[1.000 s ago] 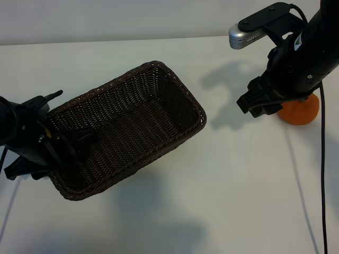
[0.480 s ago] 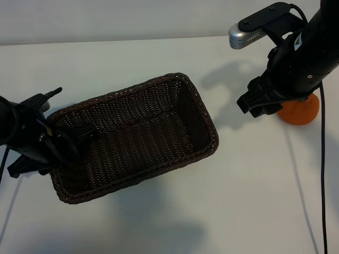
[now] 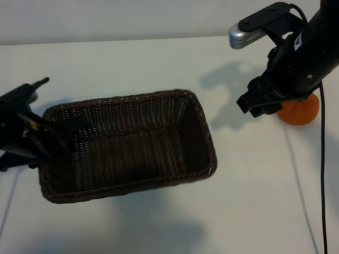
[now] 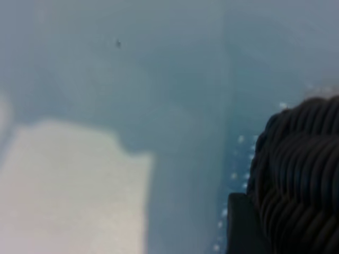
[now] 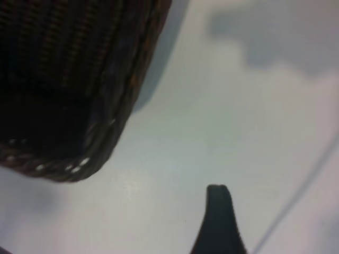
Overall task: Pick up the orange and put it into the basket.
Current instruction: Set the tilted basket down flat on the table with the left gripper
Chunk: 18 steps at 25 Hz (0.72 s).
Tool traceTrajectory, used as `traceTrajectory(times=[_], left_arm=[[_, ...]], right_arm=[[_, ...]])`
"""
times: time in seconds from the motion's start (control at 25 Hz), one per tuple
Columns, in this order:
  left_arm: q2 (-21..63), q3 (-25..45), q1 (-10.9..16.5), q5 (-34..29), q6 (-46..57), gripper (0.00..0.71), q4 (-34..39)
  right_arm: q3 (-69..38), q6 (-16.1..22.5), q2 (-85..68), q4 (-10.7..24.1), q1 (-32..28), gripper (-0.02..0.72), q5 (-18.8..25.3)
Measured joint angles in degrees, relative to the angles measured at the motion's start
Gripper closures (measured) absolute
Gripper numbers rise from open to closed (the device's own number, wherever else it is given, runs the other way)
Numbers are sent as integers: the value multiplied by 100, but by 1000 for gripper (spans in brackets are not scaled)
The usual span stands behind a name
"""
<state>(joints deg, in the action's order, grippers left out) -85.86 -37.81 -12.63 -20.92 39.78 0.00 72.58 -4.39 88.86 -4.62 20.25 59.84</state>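
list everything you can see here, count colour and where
basket: one, dark brown wicker, left-centre of the table, nothing inside it
orange: one, bright orange, on the table at far right, partly hidden behind the right arm
table: one, white, under everything
cable: one, black, hanging down along the right edge
left pincer: one, black, at the basket's left end rim
right pincer: one, black, hanging beside the orange, not holding it
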Motion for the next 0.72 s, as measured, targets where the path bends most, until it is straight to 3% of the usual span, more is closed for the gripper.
traceTrajectory(times=[0.36,0.72], left_arm=[[479,4,669,-179,-2323,310,-2080],[479,10,1005,-272,-4814,313,-4415]], right_arm=[[0,0,0,0,0,210,0],[0,0,0,0,0,212,0]])
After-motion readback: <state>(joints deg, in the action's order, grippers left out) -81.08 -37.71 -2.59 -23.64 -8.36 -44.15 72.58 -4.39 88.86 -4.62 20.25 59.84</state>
